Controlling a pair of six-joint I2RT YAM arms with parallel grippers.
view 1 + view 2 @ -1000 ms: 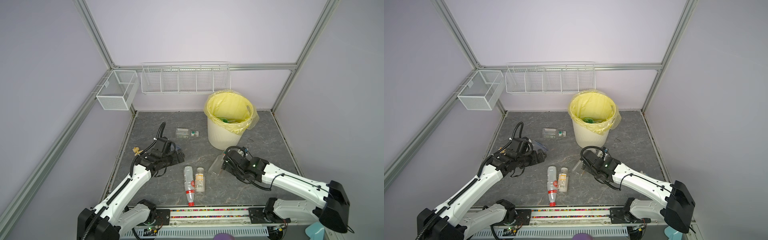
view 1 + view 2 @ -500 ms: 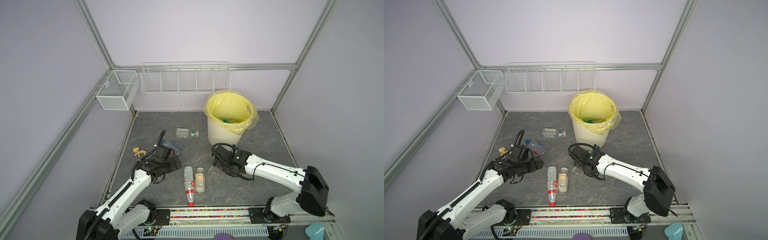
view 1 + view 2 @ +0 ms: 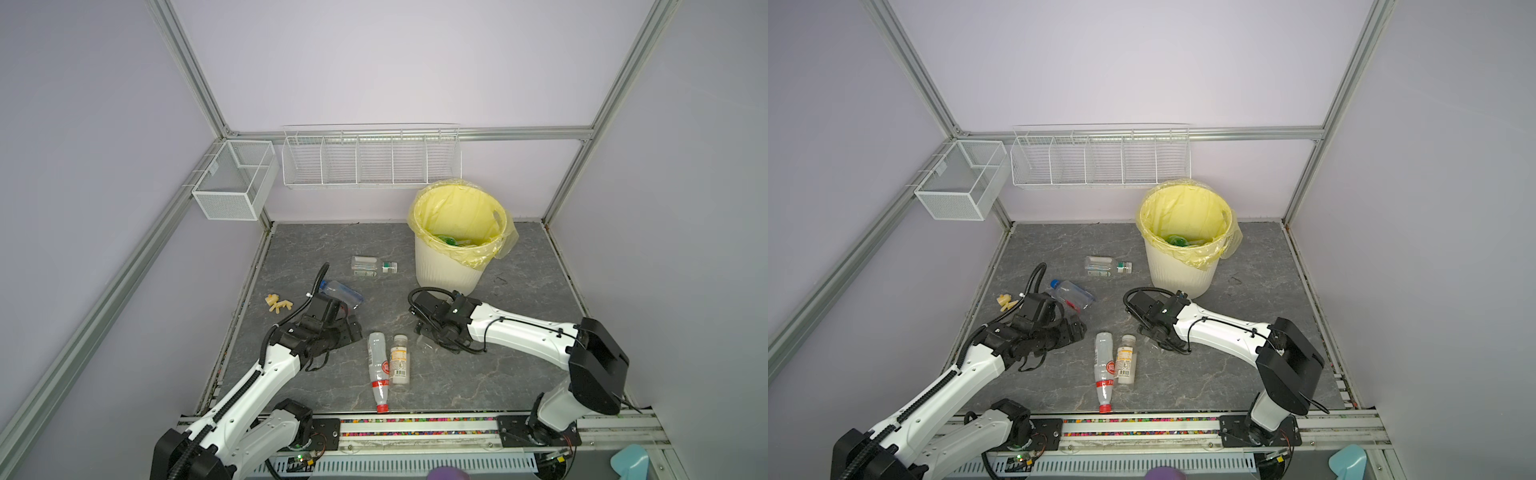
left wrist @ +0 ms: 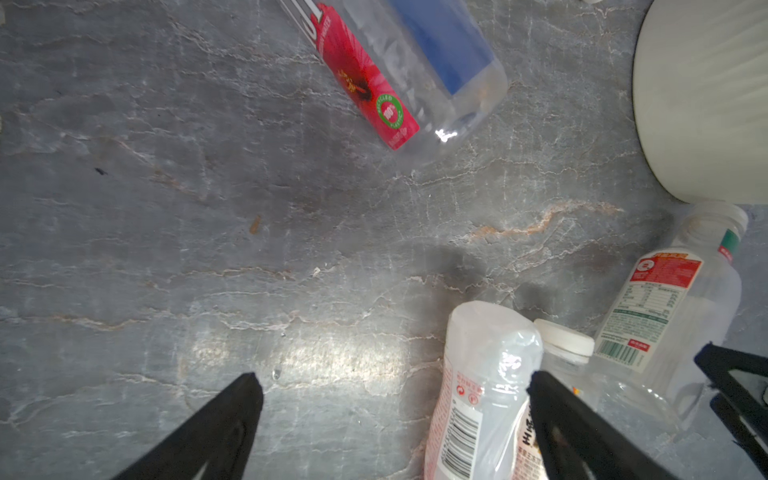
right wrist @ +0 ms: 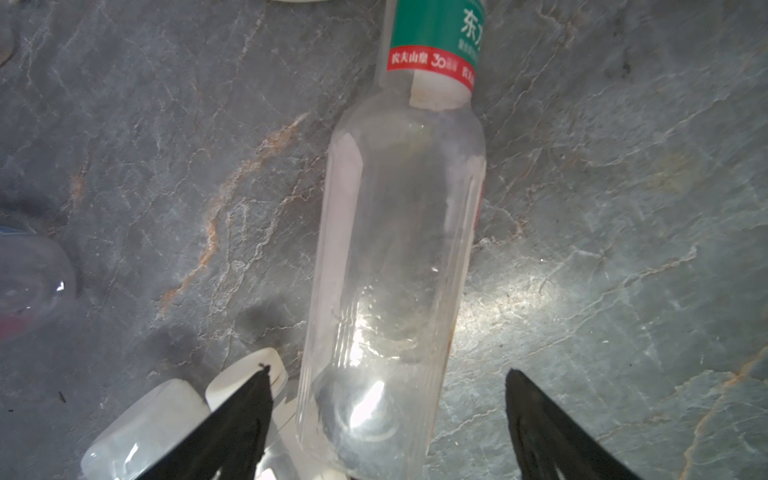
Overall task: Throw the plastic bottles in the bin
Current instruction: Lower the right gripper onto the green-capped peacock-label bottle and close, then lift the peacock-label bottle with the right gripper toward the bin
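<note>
**Both jaws spread low over bottles lying on the worktop**

The grey stone-patterned worktop point(image 3: 519, 332) carries the bin point(image 3: 446, 270), which stands by the far edge toward the far right corner. A green bottle point(image 3: 449, 240) shows inside its yellow liner.

The left gripper point(image 4: 392, 378) hangs low in the left half of the worktop. Its jaws are spread wide and hold nothing, and one finger sits just beside the base of the red-capped bottle point(image 3: 377, 365). The right gripper point(image 5: 388, 372) is low near the worktop's centre. Its jaws are spread on either side of the base of a clear bottle point(image 5: 395, 249) with a green and red label, and they do not pinch it.

The red-capped bottle lies toward the near edge with its cap pointing at that edge, side by side with the white-capped bottle point(image 3: 400, 359). A blue-capped bottle point(image 3: 343, 293) lies just beyond the left gripper. The far bottle point(image 3: 372, 266) lies just beside the bin, on its left-edge side. A small yellow toy figure point(image 3: 277, 302) lies near the left edge.
</note>
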